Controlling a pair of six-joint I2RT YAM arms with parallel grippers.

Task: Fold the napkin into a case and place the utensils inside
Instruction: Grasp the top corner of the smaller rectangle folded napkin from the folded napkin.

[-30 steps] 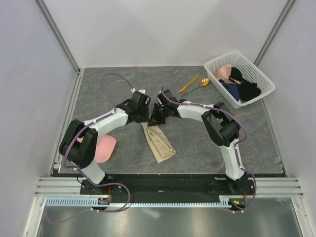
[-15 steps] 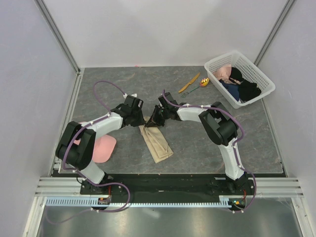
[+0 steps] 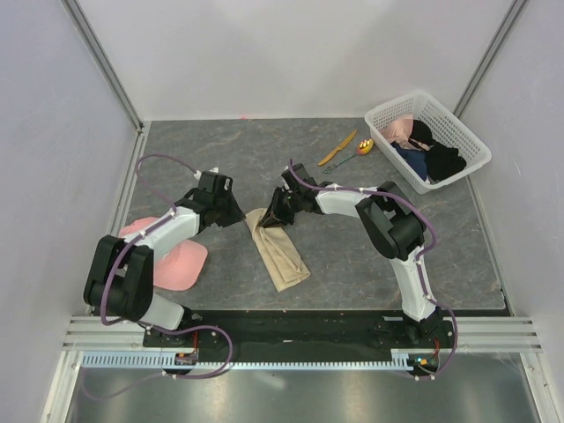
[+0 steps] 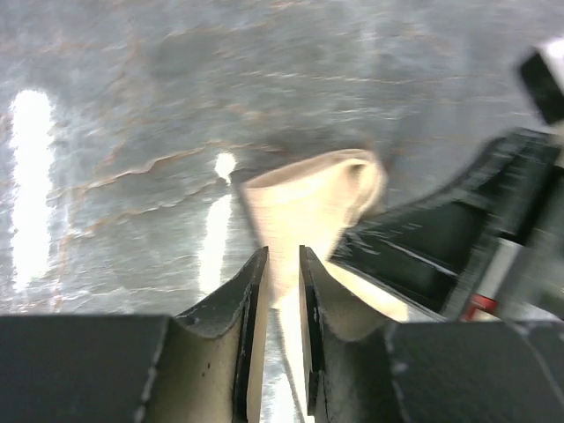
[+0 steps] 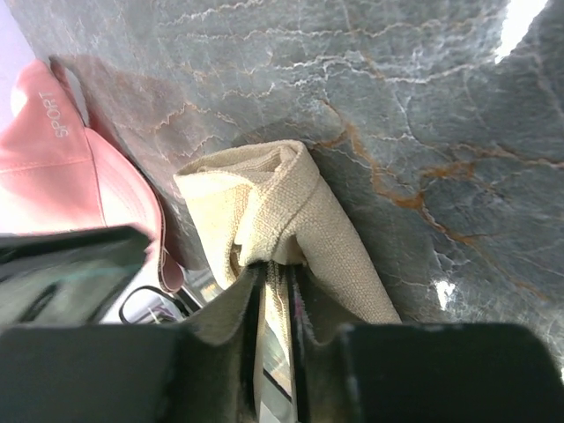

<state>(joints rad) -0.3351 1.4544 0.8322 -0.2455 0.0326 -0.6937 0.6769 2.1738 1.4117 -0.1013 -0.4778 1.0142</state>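
Observation:
The beige napkin (image 3: pixel 280 251) lies folded into a long strip on the grey table (image 3: pixel 370 238). At the strip's far end my right gripper (image 3: pixel 274 218) stands low, jaws slightly apart. In the right wrist view the napkin's (image 5: pixel 282 194) rolled fold bunches at the tips of this gripper (image 5: pixel 275 275). My left gripper (image 3: pixel 234 211) hangs left of the strip, clear of it. The left wrist view shows this gripper (image 4: pixel 282 263) narrowly open and empty, with the napkin (image 4: pixel 308 198) ahead. The orange knife (image 3: pixel 337 148) and the spoon (image 3: pixel 357 150) lie at the back right.
A white basket (image 3: pixel 462 137) of dark and pink clothes stands at the back right corner. A pink cap (image 3: pixel 176 260) lies by the left arm's base and shows as the pink cap (image 5: pixel 53 150) in the right wrist view. Walls close off three sides.
My left gripper let go of the napkin's end, opened and drew back to the left. The right gripper's jaws parted a little at the same spot. The strip's far end has settled lower.

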